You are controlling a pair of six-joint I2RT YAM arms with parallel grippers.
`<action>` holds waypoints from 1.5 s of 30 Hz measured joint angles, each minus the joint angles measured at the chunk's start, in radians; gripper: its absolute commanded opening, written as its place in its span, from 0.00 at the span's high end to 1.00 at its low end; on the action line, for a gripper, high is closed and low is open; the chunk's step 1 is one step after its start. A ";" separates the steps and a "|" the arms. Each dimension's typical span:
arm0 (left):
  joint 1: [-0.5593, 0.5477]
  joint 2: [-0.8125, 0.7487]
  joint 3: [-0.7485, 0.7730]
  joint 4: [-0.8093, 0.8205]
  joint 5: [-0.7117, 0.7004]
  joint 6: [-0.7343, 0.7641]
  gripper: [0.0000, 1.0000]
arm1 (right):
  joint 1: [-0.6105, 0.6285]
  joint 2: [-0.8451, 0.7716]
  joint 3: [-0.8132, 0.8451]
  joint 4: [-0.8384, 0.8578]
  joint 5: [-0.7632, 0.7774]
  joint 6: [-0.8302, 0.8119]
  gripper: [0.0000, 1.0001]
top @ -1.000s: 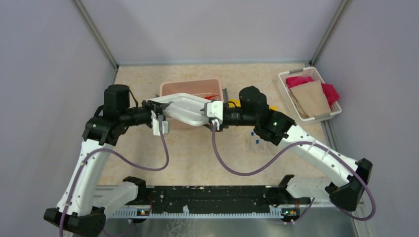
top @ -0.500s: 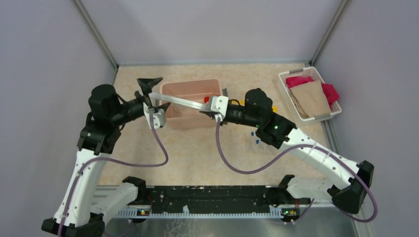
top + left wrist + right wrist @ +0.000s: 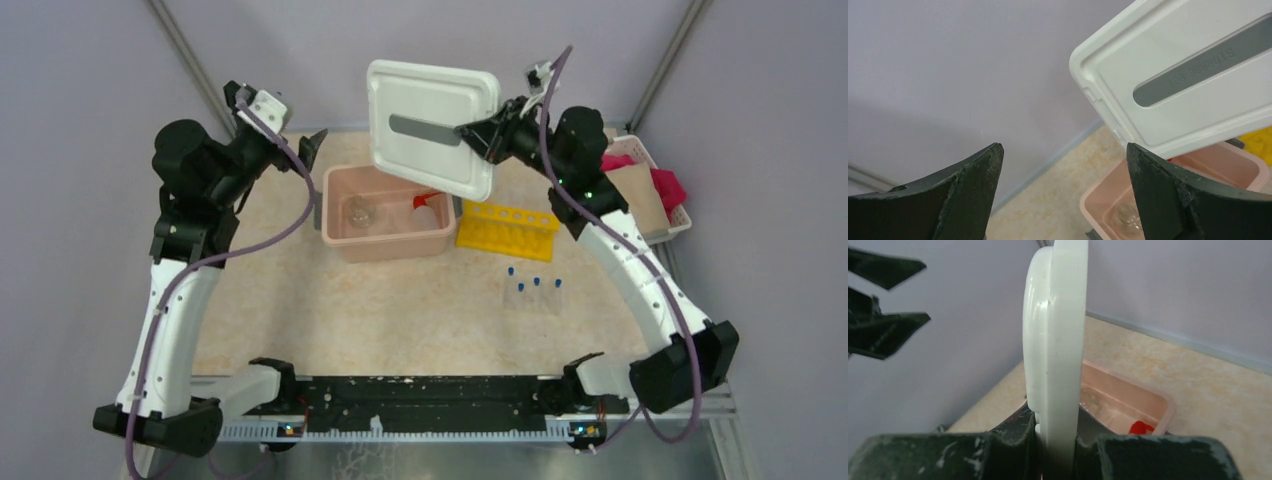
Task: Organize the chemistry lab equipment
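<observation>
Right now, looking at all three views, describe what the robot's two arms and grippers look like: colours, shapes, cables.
The left arm and right arm have smooth white link shells joined by bulky black joints, and each trails a looping purple cable. The left gripper and right gripper each have two dark tapered fingers; the right's show whitish scuffs.

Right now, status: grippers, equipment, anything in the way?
Left gripper open, empty. Right gripper shut on white lid, held high. Flask, squeeze bottle inside pink bin; rack, tubes on table, unobstructed.
</observation>
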 measured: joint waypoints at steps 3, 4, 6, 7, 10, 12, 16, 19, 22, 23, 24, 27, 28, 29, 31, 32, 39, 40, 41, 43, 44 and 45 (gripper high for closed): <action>0.073 0.036 0.028 -0.051 0.001 -0.098 0.01 | -0.077 0.092 0.067 0.020 -0.093 0.215 1.00; 0.109 0.050 0.035 -0.072 0.009 -0.132 0.01 | -0.100 0.122 0.068 0.036 -0.134 0.298 1.00; 0.181 0.080 0.051 -0.117 0.032 -0.187 0.01 | -0.125 0.175 0.066 0.042 -0.189 0.413 1.00; 0.206 0.096 0.058 -0.137 0.040 -0.200 0.01 | -0.130 0.195 0.066 0.042 -0.206 0.452 1.00; 0.256 0.135 0.063 -0.199 0.054 -0.217 0.01 | -0.130 0.265 0.065 0.043 -0.274 0.570 1.00; 0.260 0.150 0.060 -0.233 0.059 -0.217 0.01 | -0.130 0.290 0.061 0.056 -0.303 0.620 1.00; 0.260 0.163 0.048 -0.291 0.063 -0.220 0.01 | -0.125 0.328 0.025 0.124 -0.352 0.732 1.00; 0.260 0.188 0.045 -0.328 0.056 -0.219 0.01 | -0.115 0.371 0.019 0.154 -0.364 0.780 1.00; 0.260 0.203 -0.008 -0.332 0.043 -0.211 0.01 | -0.087 0.421 0.022 0.140 -0.360 0.787 1.00; 0.260 0.200 -0.044 -0.329 0.041 -0.208 0.01 | -0.076 0.440 0.025 0.134 -0.359 0.787 1.00; 0.260 0.193 -0.087 -0.323 0.039 -0.203 0.01 | -0.066 0.460 0.028 0.131 -0.357 0.789 1.00; 0.260 0.164 -0.197 -0.296 0.038 -0.180 0.01 | -0.049 0.512 0.032 0.130 -0.355 0.797 1.00; 0.260 0.152 -0.233 -0.285 0.038 -0.168 0.01 | -0.045 0.529 0.035 0.132 -0.357 0.803 1.00; 0.260 0.141 -0.262 -0.274 0.037 -0.158 0.01 | -0.043 0.547 0.039 0.134 -0.357 0.810 1.00; 0.260 0.125 -0.307 -0.246 0.036 -0.134 0.01 | -0.043 0.576 0.050 0.142 -0.364 0.824 1.00; 0.260 0.123 -0.320 -0.236 0.035 -0.125 0.01 | -0.043 0.588 0.056 0.148 -0.366 0.830 1.00; 0.260 0.122 -0.407 -0.159 0.015 -0.058 0.03 | -0.044 0.619 0.121 0.117 -0.363 0.803 1.00; 0.260 0.122 -0.415 -0.153 0.013 -0.050 0.03 | -0.045 0.627 0.140 0.104 -0.362 0.792 1.00; 0.260 0.124 -0.422 -0.146 0.013 -0.040 0.03 | -0.045 0.638 0.160 0.093 -0.362 0.780 1.00; 0.260 0.128 -0.430 -0.133 0.013 -0.027 0.05 | -0.045 0.663 0.195 0.070 -0.369 0.759 0.98; 0.260 0.130 -0.435 -0.126 0.014 -0.023 0.05 | -0.045 0.678 0.214 0.056 -0.374 0.748 0.96; 0.260 0.134 -0.440 -0.118 0.014 -0.014 0.06 | -0.045 0.690 0.228 0.040 -0.380 0.736 0.95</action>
